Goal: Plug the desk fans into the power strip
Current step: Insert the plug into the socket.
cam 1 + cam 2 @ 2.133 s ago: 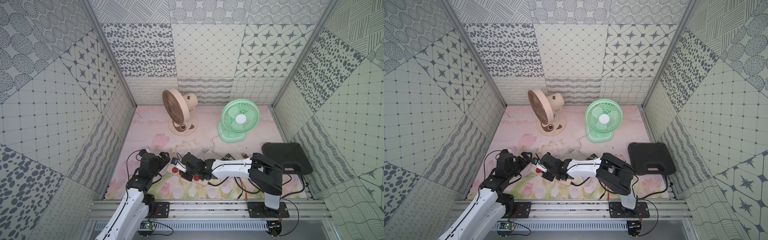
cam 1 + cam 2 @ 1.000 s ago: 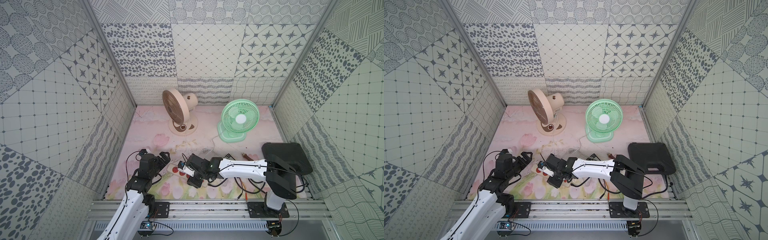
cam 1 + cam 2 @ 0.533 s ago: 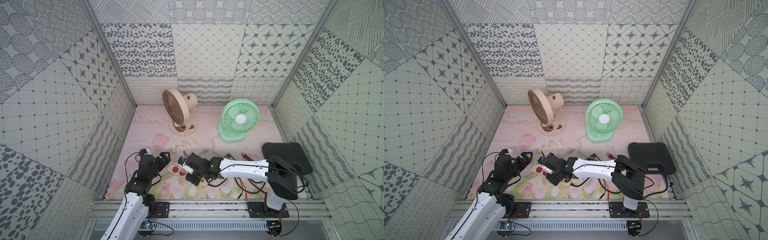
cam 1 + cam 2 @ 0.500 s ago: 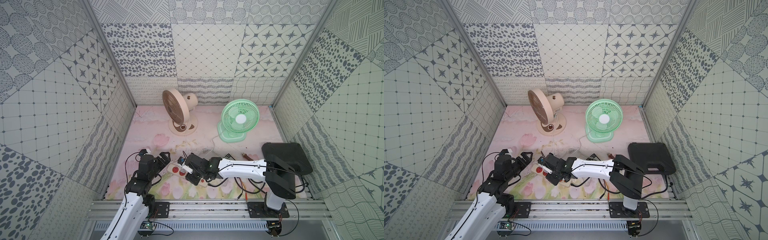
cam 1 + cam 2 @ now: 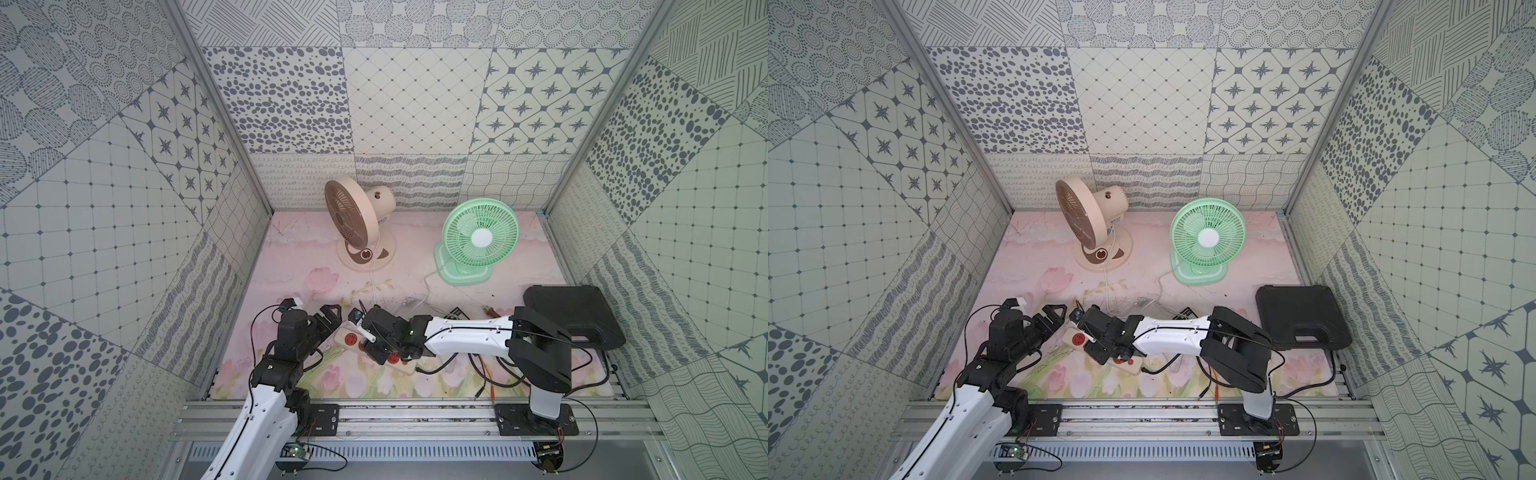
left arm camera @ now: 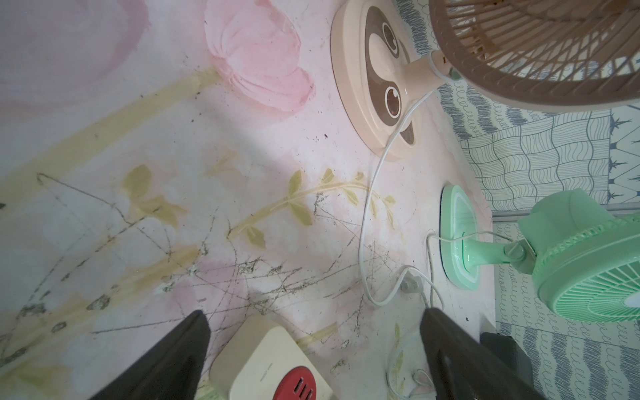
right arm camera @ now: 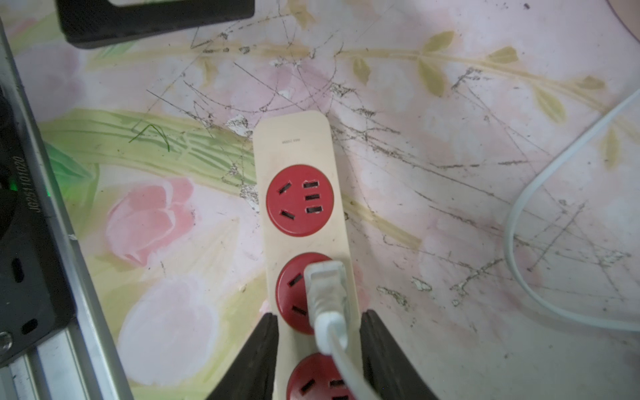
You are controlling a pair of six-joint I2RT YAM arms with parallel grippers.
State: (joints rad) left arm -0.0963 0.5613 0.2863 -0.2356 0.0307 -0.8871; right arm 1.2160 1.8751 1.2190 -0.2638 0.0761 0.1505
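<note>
Two grippers are sitting at the power strip [image 7: 301, 145], which is lying on the flowered mat [image 5: 291, 257] near the front. The right gripper [image 7: 318, 315] is partly open over the strip, beside a white plug [image 7: 325, 287] sitting on the second socket. The left gripper [image 6: 313, 311] is hanging wide open, empty, at the strip's end.

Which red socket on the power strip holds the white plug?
The second socket from the free end of the power strip; the white plug sits on it; the end socket is empty.
</note>
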